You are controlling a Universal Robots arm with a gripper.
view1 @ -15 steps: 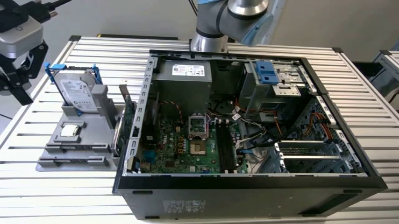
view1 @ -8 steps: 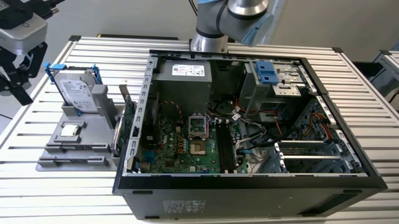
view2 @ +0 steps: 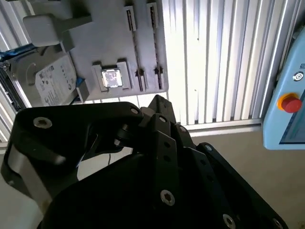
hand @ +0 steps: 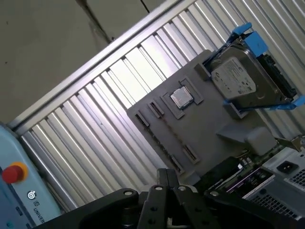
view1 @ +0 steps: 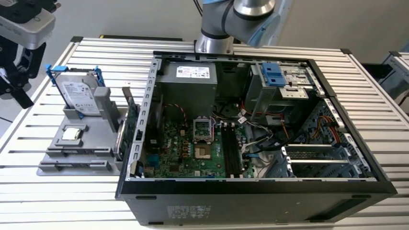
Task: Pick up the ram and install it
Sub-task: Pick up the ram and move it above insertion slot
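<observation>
1 claw [view1: 18,98] hangs at the exterior view's left over the slatted counter [view1: 19,143], fingers apparently pinched together on nothing. Right of it, the ram [view1: 78,153] looks like that thin strip edge-on in the gray tray [view1: 96,139], beside the open PC case [view1: 255,191].

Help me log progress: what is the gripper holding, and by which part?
Nothing: in the first wrist view the black gripper is shut and empty.

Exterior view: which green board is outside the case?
The card standing on edge between the gray holder and the case; the motherboard lies flat inside.
</observation>
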